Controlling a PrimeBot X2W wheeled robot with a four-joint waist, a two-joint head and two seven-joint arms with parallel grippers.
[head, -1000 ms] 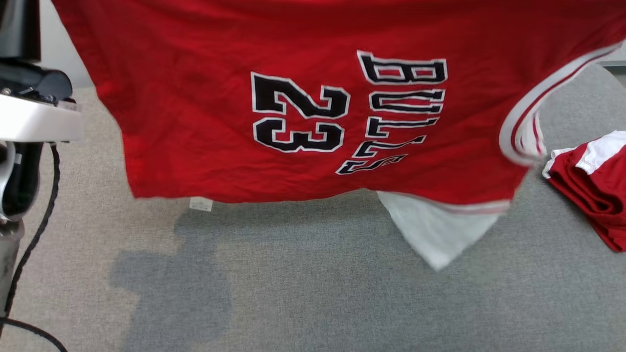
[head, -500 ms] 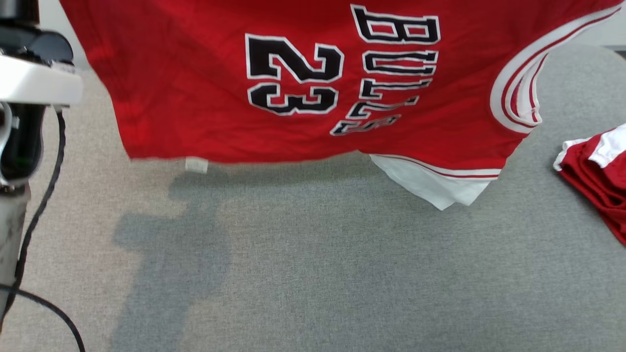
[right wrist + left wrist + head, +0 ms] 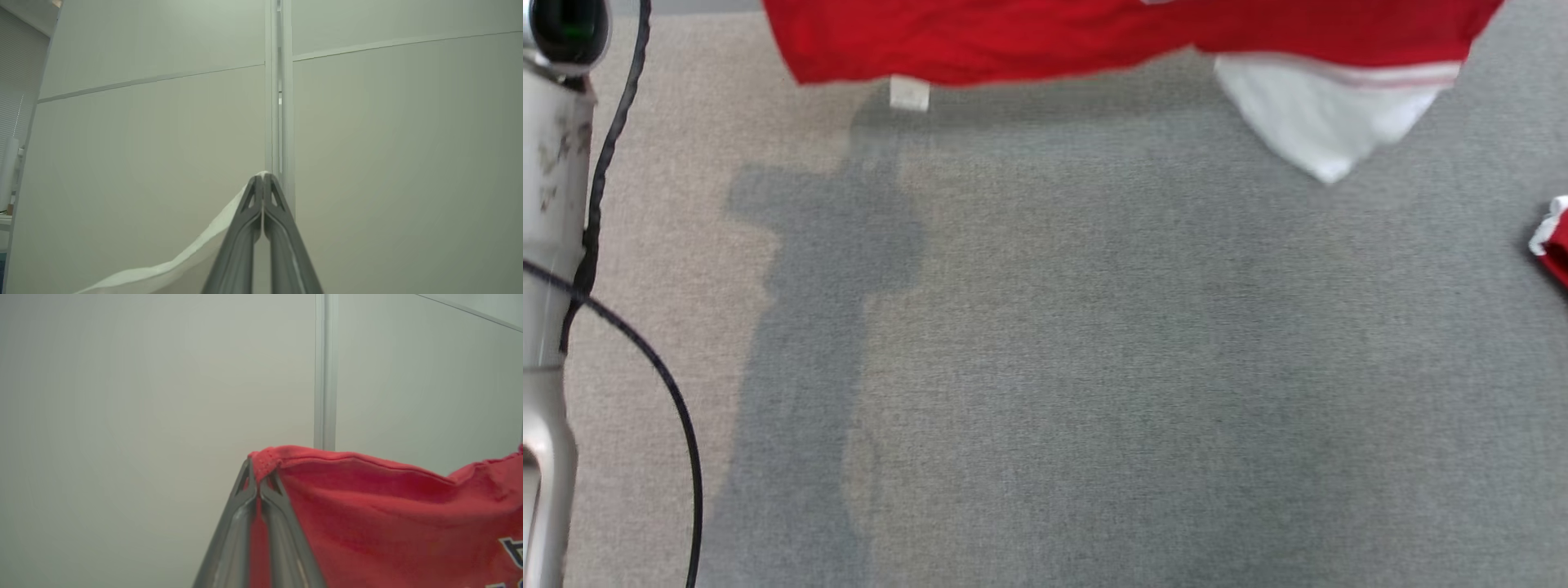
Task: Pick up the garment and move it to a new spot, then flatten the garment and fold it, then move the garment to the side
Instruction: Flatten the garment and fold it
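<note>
The garment point(image 3: 1045, 37) is a red jersey with a white sleeve point(image 3: 1327, 122) and a small white tag point(image 3: 909, 94). It hangs in the air above the grey table, and its lower edge crosses the top of the head view. In the left wrist view my left gripper point(image 3: 258, 479) is shut on a red corner of the garment point(image 3: 367, 506), fingers raised towards a pale wall. In the right wrist view my right gripper point(image 3: 262, 183) is shut on a white edge of the garment point(image 3: 196, 253), also lifted high.
A grey fabric-covered table point(image 3: 1094, 367) spreads below the jersey. Another folded red and white piece of clothing point(image 3: 1556, 241) lies at the right edge. My pale left arm point(image 3: 547, 269) with a black cable point(image 3: 645, 359) stands along the left side.
The jersey has moved away: its number and lettering have gone out past the top of the head view, leaving the hem and sleeve. The picture has also shifted somewhat. Both grips hold.
</note>
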